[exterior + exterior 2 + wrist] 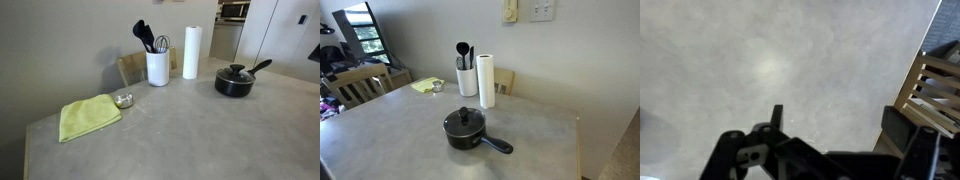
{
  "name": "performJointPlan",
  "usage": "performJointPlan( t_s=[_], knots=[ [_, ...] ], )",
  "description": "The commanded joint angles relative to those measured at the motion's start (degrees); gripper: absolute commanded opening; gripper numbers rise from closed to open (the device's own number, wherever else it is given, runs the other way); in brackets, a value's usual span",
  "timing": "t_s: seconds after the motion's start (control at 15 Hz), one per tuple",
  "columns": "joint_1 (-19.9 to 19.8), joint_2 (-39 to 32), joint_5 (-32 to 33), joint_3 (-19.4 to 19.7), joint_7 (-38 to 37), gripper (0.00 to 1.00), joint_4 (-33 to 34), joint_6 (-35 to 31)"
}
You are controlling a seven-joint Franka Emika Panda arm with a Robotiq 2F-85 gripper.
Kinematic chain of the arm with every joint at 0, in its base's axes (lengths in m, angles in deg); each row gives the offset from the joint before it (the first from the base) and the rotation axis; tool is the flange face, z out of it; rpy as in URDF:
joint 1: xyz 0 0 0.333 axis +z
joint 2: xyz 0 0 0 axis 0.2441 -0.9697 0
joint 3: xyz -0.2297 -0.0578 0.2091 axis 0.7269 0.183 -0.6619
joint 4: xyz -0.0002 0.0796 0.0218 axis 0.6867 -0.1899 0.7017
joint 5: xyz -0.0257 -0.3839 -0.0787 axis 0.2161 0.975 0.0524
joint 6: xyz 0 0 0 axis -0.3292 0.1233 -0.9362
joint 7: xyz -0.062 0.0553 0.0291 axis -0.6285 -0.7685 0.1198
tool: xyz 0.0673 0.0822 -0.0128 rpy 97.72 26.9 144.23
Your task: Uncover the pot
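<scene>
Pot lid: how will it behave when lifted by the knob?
The lid likely lifts free by its knob; it looks glass, so probably slippery and breakable if dropped. The pot may swivel if nudged, since its long handle sticks out sideways.

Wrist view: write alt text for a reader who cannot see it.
The dark pincer juts in from the bottom edge, open, over a grey tabletop that fills most of the picture. A wooden chair shows past the table's right edge.

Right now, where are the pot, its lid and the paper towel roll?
pot [463,141]: exterior view, front wall.
lid [469,123]: exterior view, glass dome.
paper towel roll [486,82]: exterior view, mid side.
</scene>
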Motion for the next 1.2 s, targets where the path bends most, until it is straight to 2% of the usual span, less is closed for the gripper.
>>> performJointPlan(
  t_s=[0.0, 0.33, 1.13],
  knots=[
    [0.1, 0.0, 0.1, 0.1, -0.1, 1.0, 0.1, 0.2],
    [-0.2, -0.1, -1.3, 0.9, -1.3, 1.0, 1.2, -0.3],
    [-0.2, 0.1, -0.1, 0.6, -1.4, 1.0, 1.1, 0.1]
  ],
)
